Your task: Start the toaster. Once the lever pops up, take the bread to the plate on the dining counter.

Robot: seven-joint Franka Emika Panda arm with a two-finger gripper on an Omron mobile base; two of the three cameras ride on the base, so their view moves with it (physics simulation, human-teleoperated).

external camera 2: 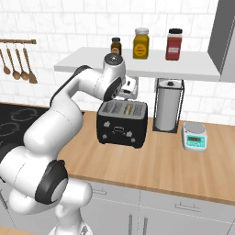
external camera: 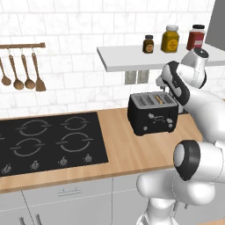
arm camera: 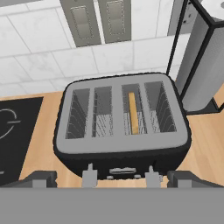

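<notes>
The black toaster [external camera: 151,115] [external camera 2: 121,122] [arm camera: 122,127] stands on the wall-side wood counter, its slots facing up. A thin golden-brown bread [arm camera: 133,113] [external camera: 161,99] [external camera 2: 129,109] slice sits low in one of the slots. Two grey levers [arm camera: 89,175] stick out of the toaster's front. My gripper [arm camera: 113,178] [external camera 2: 128,92] hovers just above the toaster, pointing down at it. Its jaws stand wide open and hold nothing, and the fingertips [arm camera: 40,178] are level with the toaster's front edge. The plate and the dining counter are out of view.
A black hob [external camera: 48,140] lies left of the toaster. Right of it stand a paper-towel holder [external camera 2: 167,105] and a small kitchen scale [external camera 2: 193,136]. A white shelf [external camera 2: 183,69] with three jars overhangs the toaster close above my hand. Wooden utensils [external camera: 22,74] hang on the wall.
</notes>
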